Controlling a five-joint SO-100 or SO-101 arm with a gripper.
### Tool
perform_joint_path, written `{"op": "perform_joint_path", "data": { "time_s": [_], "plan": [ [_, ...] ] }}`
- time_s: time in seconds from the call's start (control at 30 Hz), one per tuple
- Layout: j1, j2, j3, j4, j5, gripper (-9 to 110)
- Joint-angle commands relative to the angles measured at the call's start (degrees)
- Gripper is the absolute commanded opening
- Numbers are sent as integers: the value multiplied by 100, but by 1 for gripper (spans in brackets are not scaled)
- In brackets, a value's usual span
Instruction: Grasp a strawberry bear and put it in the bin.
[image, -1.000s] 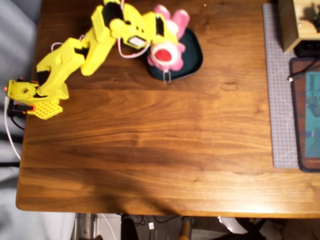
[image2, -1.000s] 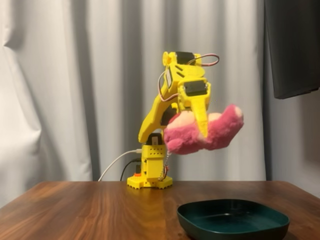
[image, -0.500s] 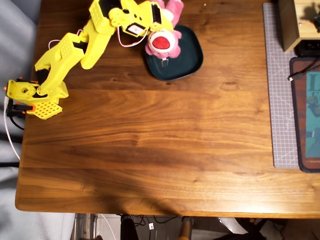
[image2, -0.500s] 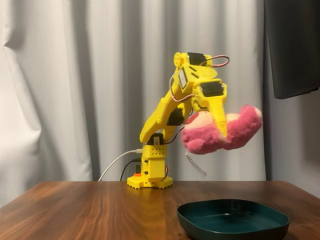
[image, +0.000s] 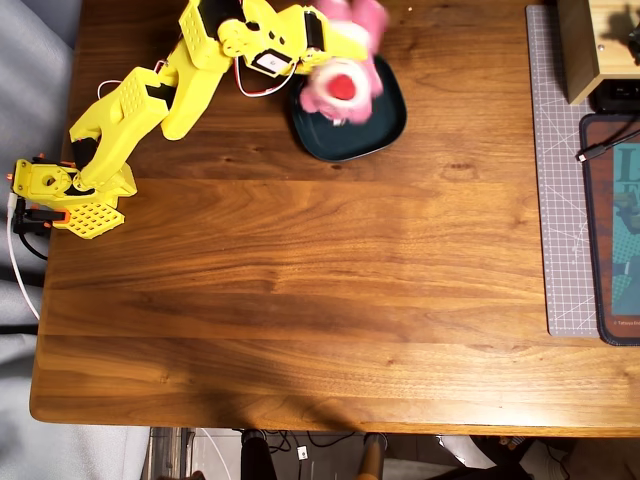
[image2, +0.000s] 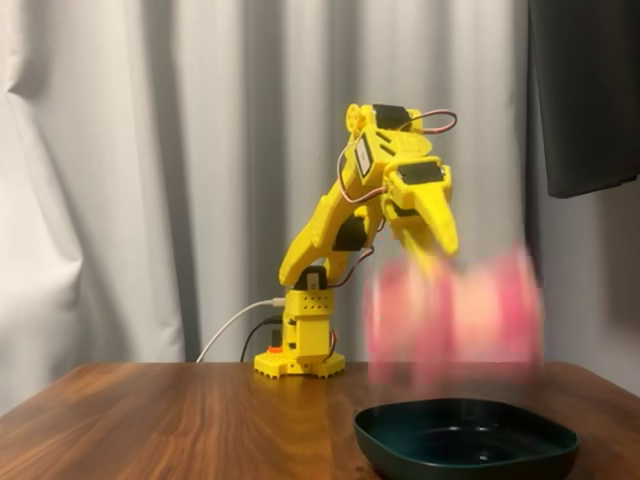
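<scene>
The table (image: 300, 300) is dark brown wood; in the overhead view a grey mat (image: 560, 200) lies along its right side and a tan box (image: 590, 45) stands at the top right corner. The yellow arm (image: 150, 95) is bolted near the left edge and reaches up and to the right toward the bin (image: 385, 120), a dark teal rounded-square dish lying flat near the top edge. In the fixed view the arm (image2: 330, 230) stands before pale curtains, and the bin (image2: 465, 440) sits low at the front right.

The bear (image2: 455, 315) shows in the fixed view as a pink motion-smeared blur in the air, below the tool (image2: 435, 250) and above the bin, touching neither. In the overhead view the bear (image: 340, 85) overlaps the bin's upper left part, red nose facing up.

The tool's fingers are parted and grip nothing.
</scene>
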Motion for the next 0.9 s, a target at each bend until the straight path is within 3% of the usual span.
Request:
{"op": "perform_joint_path", "data": {
  "time_s": [0.0,0.2,0.37,0.53,0.77,0.87],
  "plan": [
    [18,88,-334,237,-53,31],
    [18,88,-334,264,-53,29],
    [-158,642,-229,308,-53,0],
    [-624,2716,237,308,-53,0],
    [-1406,6328,4034,272,-53,0],
    [-1573,7972,6223,-483,-114,0]
  ]
}}
